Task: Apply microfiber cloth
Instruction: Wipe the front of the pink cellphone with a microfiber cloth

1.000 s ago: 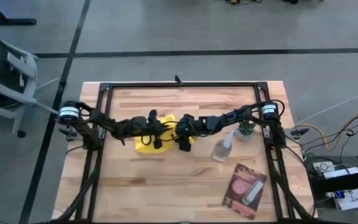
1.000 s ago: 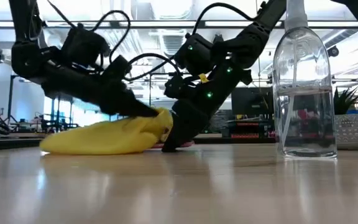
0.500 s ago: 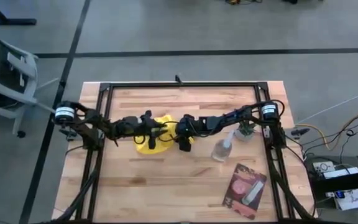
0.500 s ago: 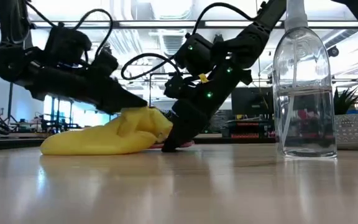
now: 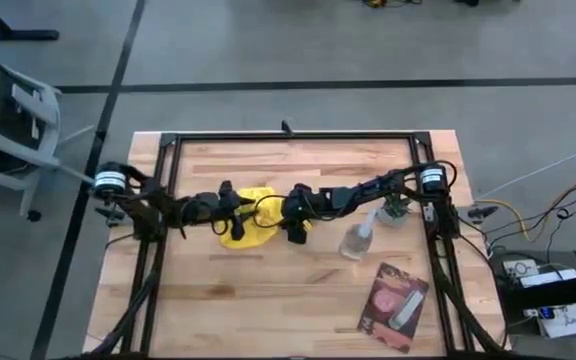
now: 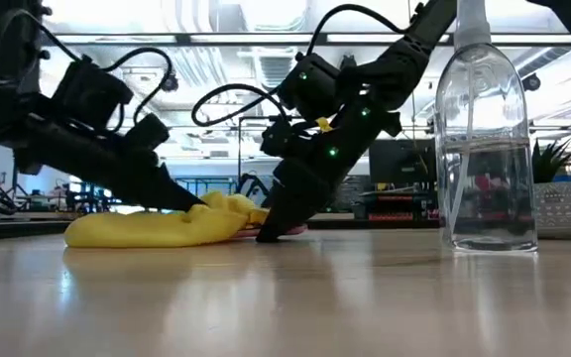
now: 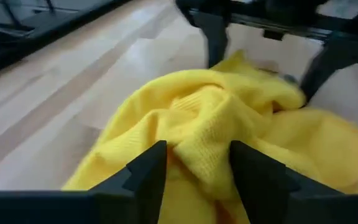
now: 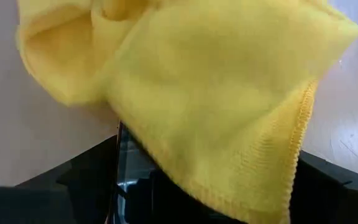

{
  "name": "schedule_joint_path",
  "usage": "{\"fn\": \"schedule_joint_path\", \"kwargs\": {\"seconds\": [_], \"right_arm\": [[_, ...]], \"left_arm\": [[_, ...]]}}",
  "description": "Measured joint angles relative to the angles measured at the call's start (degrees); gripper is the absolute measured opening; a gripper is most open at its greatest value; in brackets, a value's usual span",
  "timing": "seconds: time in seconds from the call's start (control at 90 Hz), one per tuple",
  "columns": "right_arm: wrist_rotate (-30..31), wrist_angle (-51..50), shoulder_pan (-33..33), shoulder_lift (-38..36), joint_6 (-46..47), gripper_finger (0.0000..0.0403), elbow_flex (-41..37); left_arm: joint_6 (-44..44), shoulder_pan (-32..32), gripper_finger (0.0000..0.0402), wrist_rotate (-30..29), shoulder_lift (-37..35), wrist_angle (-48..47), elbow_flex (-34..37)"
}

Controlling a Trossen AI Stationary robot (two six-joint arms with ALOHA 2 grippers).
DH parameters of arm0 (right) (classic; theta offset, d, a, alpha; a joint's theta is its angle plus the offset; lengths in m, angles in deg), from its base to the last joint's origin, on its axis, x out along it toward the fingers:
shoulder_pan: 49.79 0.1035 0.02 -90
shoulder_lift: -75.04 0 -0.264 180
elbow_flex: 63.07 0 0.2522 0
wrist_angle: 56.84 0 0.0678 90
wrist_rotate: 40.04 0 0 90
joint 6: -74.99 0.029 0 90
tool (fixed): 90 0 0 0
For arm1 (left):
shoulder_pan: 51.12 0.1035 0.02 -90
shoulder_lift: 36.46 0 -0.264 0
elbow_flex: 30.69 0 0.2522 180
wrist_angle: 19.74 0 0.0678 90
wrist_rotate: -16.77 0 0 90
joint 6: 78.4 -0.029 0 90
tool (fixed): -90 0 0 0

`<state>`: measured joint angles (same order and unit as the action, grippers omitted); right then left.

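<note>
While no writing shows, both grippers meet microfiber cloth [image 5: 249,218]

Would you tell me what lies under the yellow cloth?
The cloth rests on the bare wooden table. In the right wrist view its hem drapes over something dark and glassy; the rest beneath is covered.
</note>
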<state>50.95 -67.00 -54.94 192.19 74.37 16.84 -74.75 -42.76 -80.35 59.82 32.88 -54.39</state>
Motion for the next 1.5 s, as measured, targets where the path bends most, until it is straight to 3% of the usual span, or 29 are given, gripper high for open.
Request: {"fn": "schedule_joint_path", "kwargs": {"seconds": [0.222,0.344,0.522,0.656,0.833,1.178,1.322,1.5], "right_arm": [[0.0,0.1,0.0,0.0,0.2,0.0329,0.0],[0.0,0.1,0.0,0.0,0.5,0.0332,0.0],[0.0,0.1,0.0,0.0,0.7,0.0331,0.0],[0.0,0.1,0.1,0.0,0.8,0.0331,0.0],[0.0,0.3,0.2,0.0,0.6,0.0331,0.1],[0.0,0.3,0.2,0.0,0.3,0.0334,0.1],[0.1,0.3,0.2,0.0,0.2,0.033,0.1],[0.1,0.3,0.2,0.0,0.6,0.0335,0.1]], "left_arm": [[-2.1,0.0,0.0106,2.2,11.6,0.9,-10.7],[-1.8,0.0,0.0088,4.6,18.8,6.5,-15.7],[2.1,0.0,0.0066,9.4,28.6,22.9,-18.5],[3.1,0.0,0.0059,8.9,31.5,23.2,-19.0],[3.7,0.2,0.0055,7.9,29.4,23.2,-14.7],[1.6,0.4,0.0021,-0.3,18.9,20.6,0.2],[1.6,0.4,0.0017,-0.5,18.7,19.9,-0.6],[0.2,0.4,0.0017,-0.7,20.4,16.1,-8.0]]}}
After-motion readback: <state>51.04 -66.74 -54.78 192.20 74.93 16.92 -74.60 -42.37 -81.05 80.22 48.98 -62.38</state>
